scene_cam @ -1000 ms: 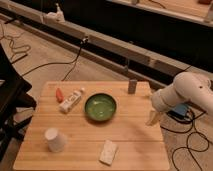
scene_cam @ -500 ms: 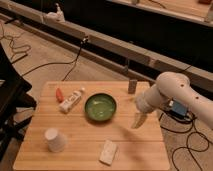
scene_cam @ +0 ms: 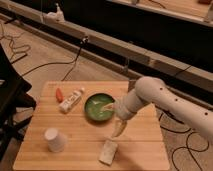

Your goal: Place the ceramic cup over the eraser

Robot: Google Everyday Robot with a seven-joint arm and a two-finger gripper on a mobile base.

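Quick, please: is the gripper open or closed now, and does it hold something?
Gripper: jaws open, holding nothing; it hangs above the table between the green bowl and the white speckled block, apart from the ceramic cup.

No legible text anywhere.

Ceramic cup (scene_cam: pixel 55 140): small, plain white, no handle, slightly tapered. Stands upside down on wood table, front-left area, nothing touching it. Eraser: not visible in this view. Gripper (scene_cam: pixel 118 131) hangs well above table centre-front, well apart from cup, to its right.
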